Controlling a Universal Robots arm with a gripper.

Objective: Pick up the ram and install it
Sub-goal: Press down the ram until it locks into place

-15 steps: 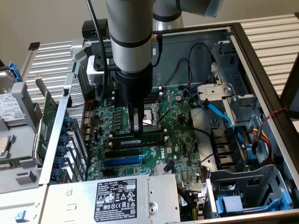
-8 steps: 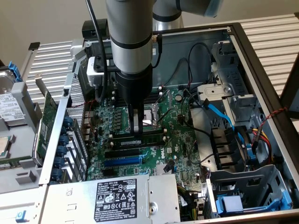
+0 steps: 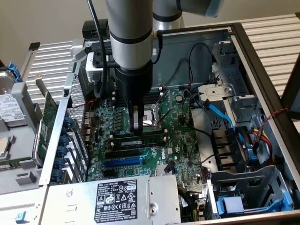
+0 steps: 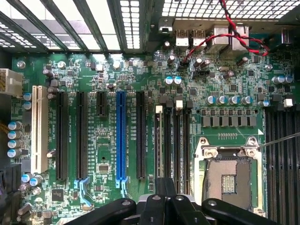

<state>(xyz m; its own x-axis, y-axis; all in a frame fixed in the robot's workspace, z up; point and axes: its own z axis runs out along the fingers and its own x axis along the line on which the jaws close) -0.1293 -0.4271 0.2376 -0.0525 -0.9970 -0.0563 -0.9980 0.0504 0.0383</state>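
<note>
The ram (image 3: 140, 139) is a long thin green stick with black chips. It stands on edge in a memory slot of the motherboard (image 3: 183, 140), between the CPU socket (image 3: 152, 119) and the black and blue expansion slots. My gripper (image 3: 138, 129) hangs straight down over the stick's middle. Its fingers are shut together, with the tips at or just above the stick's top edge. In the wrist view the shut gripper (image 4: 165, 183) sits over the row of black memory slots (image 4: 172, 140), next to the CPU socket (image 4: 229, 176).
The open computer case (image 3: 262, 79) walls in the board. A power supply (image 3: 122, 199) lies at the front and drive bays with a blue cable (image 3: 220, 115) at the exterior view's right. A wider green card (image 3: 47, 122) and a hard drive (image 3: 7, 110) sit outside at its left.
</note>
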